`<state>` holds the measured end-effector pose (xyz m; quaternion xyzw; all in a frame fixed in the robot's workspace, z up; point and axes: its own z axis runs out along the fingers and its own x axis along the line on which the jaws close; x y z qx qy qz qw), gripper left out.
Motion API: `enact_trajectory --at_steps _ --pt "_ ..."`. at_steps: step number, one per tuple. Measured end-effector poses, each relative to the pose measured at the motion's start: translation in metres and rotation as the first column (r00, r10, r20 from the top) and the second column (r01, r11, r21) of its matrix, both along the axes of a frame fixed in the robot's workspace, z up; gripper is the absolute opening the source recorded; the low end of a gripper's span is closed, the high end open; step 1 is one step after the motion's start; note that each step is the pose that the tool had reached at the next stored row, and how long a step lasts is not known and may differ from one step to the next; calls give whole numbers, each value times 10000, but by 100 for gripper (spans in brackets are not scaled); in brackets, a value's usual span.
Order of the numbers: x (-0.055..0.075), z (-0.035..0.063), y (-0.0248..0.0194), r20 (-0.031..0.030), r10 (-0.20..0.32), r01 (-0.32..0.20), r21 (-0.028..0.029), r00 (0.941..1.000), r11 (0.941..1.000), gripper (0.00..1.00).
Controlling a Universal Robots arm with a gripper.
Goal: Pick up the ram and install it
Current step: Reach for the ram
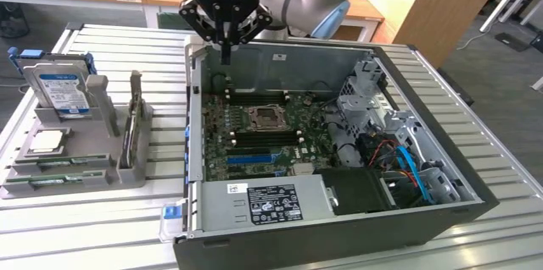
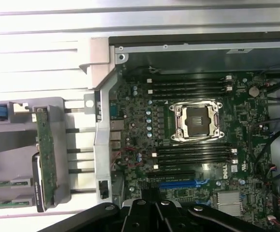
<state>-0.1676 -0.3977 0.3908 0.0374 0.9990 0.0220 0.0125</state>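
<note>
The ram (image 1: 133, 121) is one of two thin green sticks at the front of a grey holder (image 1: 127, 175) on the exterior view's left, beside the open computer case. In the wrist view the ram (image 2: 46, 154) appears as one of two narrow green strips at the lower left, in that holder. My gripper (image 1: 226, 54) hangs above the case's rear corner, to the right of the ram in the exterior view and well clear of it. Its fingers are shut with nothing between them. The gripper's black body (image 2: 149, 215) shows over the motherboard (image 2: 198, 159), whose black memory slots (image 2: 193, 155) lie beside the CPU socket (image 2: 196, 121).
A blue-labelled hard drive (image 1: 63, 89) stands in the same holder, with a square silver CPU (image 1: 47, 141) and the two green sticks (image 1: 60, 163) lying flat in front of it. The case wall (image 1: 193, 124) separates holder and motherboard. Cables and a drive cage (image 1: 398, 155) fill the case's right side.
</note>
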Motion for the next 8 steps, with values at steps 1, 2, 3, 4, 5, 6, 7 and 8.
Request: enact_trajectory --at_steps 1,2,3,4,5,6,7,8 --pt "-30 -2 1 0 1 -1 1 10000 10000 11" --pt "-61 -5 2 0 1 -1 1 10000 10000 11" --pt "-94 -6 3 0 0 0 1 10000 10000 11" --pt "-129 -8 5 0 -2 2 1 10000 10000 11" --pt "-165 -10 7 0 -1 1 1 10000 10000 11" --pt "-202 -12 9 0 -1 1 1 10000 10000 11" --pt "-239 -14 12 0 -2 2 1 10000 10000 11" --pt "-276 -15 14 0 -5 5 1 10000 10000 11"
